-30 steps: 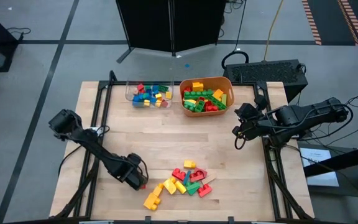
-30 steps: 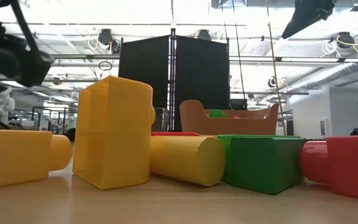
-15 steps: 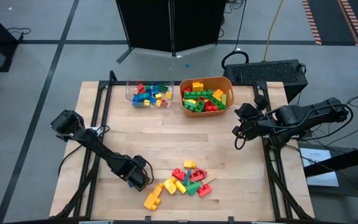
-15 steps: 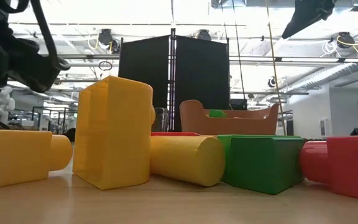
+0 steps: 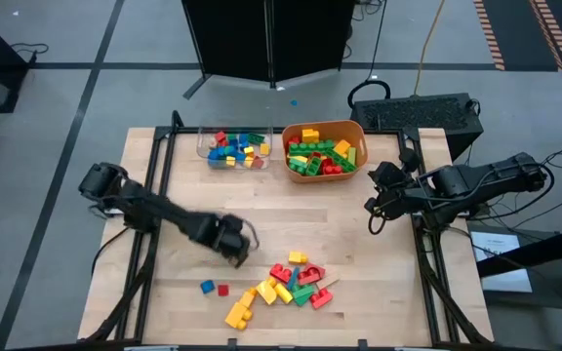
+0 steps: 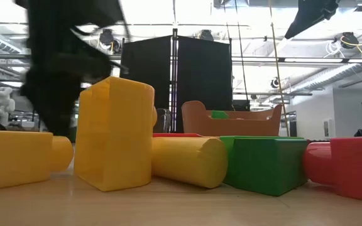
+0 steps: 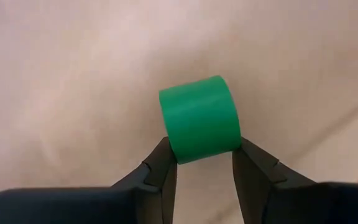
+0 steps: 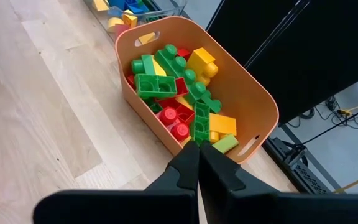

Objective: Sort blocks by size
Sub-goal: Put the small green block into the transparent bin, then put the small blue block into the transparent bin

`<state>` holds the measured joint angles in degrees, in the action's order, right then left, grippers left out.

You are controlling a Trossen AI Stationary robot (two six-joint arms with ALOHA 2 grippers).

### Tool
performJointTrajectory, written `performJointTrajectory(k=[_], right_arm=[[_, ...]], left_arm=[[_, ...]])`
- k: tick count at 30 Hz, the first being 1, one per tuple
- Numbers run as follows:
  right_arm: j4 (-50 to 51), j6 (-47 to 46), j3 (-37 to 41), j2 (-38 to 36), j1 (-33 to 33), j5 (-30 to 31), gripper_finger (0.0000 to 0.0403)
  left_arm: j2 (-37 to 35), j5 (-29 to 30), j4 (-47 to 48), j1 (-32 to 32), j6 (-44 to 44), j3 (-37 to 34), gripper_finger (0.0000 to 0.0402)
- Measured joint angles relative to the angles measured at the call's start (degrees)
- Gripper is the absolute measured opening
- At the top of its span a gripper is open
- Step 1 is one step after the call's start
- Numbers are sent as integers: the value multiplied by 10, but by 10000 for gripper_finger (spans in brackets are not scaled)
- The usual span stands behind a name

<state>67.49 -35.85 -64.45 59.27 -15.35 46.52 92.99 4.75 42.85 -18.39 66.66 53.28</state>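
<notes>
At upper centre of the high view, the tray (image 5: pixel 203 150) and tub (image 5: pixel 357 138) already hold many blocks; a pile (image 5: pixel 286 285) waits at lower centre of the counter (image 5: pixel 359 253). Left tool (image 5: pixel 234 244) grips a green block (image 7: pixel 199 118) above mid-counter. Right tool (image 5: pixel 375 209) hangs closed at the right edge.

Orange tub (image 5: pixel 357 136) — clear tray (image 5: pixel 203 146).

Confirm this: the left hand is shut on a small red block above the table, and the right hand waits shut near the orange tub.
Wrong colour. The left wrist view shows the left hand shut on a small green block, not a red one. The rest holds: the right hand waits shut near the orange tub.
</notes>
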Motion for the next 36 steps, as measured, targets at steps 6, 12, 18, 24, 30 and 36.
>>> performJointTrajectory(k=[6,12,18,24,30,36], right_arm=[[0,1,0,0,0,0,4],[0,1,0,0,0,0,4],[0,1,0,0,0,0,4],[0,1,0,0,0,0,4],[0,1,0,0,0,0,4],[0,1,0,0,0,0,4]], left_arm=[[-64,41,2,142,-120,7,113],[-127,117,-13,296,-245,55,113],[-141,170,-73,432,-369,94,113],[-119,160,-88,516,-468,95,114],[-110,108,-116,532,-554,95,249],[-111,43,-93,526,-550,95,314]])
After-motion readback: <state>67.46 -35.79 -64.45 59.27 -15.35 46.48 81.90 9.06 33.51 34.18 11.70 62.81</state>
